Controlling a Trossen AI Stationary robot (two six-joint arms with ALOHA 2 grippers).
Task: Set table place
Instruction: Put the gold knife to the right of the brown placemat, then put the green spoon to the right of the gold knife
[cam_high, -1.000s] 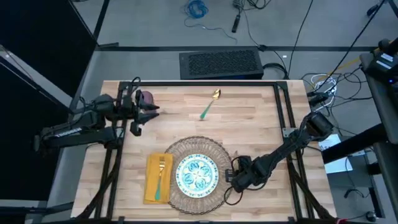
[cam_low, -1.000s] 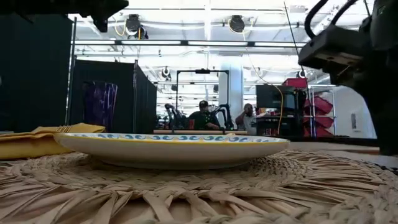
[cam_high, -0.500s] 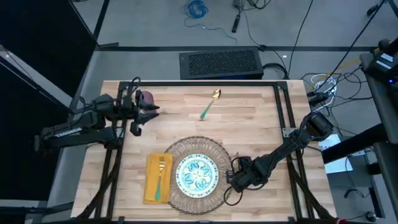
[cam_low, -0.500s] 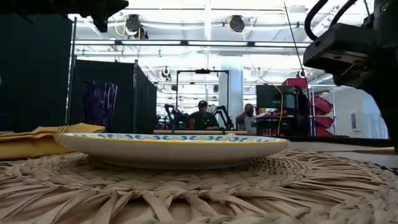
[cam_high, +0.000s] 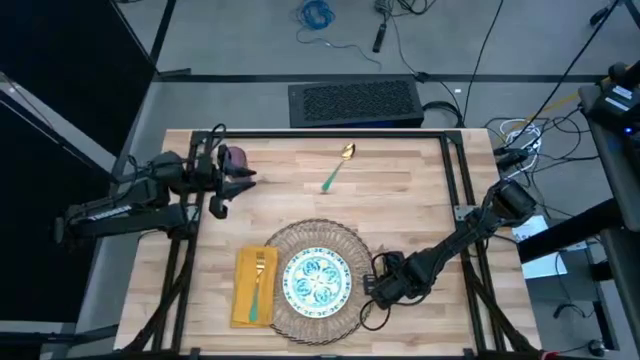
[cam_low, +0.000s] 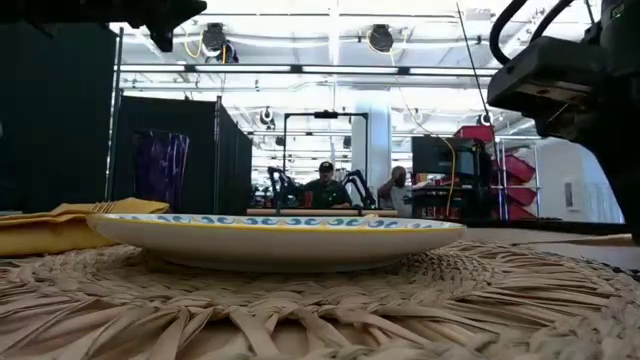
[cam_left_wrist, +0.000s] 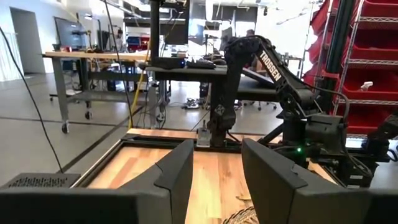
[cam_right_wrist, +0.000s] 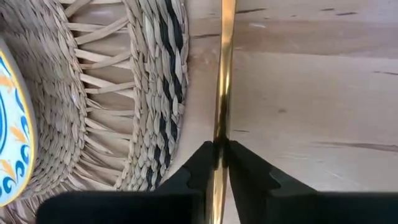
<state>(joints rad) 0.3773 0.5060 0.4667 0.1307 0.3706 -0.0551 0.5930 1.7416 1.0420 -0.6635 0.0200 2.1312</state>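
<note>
Light plank table (cam_high: 400, 215) in a black frame, seen from above. On the near side, wicker mat (cam_high: 352, 247) carrying a teal-patterned plate (cam_high: 317, 280). Just beside the mat's left edge, yellow napkin (cam_high: 243, 290) with fork (cam_high: 260, 282) lying on it. Far side, well apart: spoon (cam_high: 337, 168). Purple cup (cam_high: 237, 157) at far left, just beside the left gripper (cam_high: 248, 179). Right gripper (cam_high: 372, 287) low at the mat's right edge.

From table height: plate (cam_low: 275, 232) on mat (cam_low: 320, 305), napkin (cam_low: 40, 235) to one side, cup (cam_low: 160, 167) standing upright behind, people (cam_low: 322, 187) seated far back in the workshop.

Left wrist camera: left gripper (cam_left_wrist: 217, 162) spread apart, holding nothing.

Right wrist camera: right gripper (cam_right_wrist: 217, 149) pinched tight on a thin gold utensil (cam_right_wrist: 224, 68) lying along the bare wood just beside the mat (cam_right_wrist: 149, 93).
</note>
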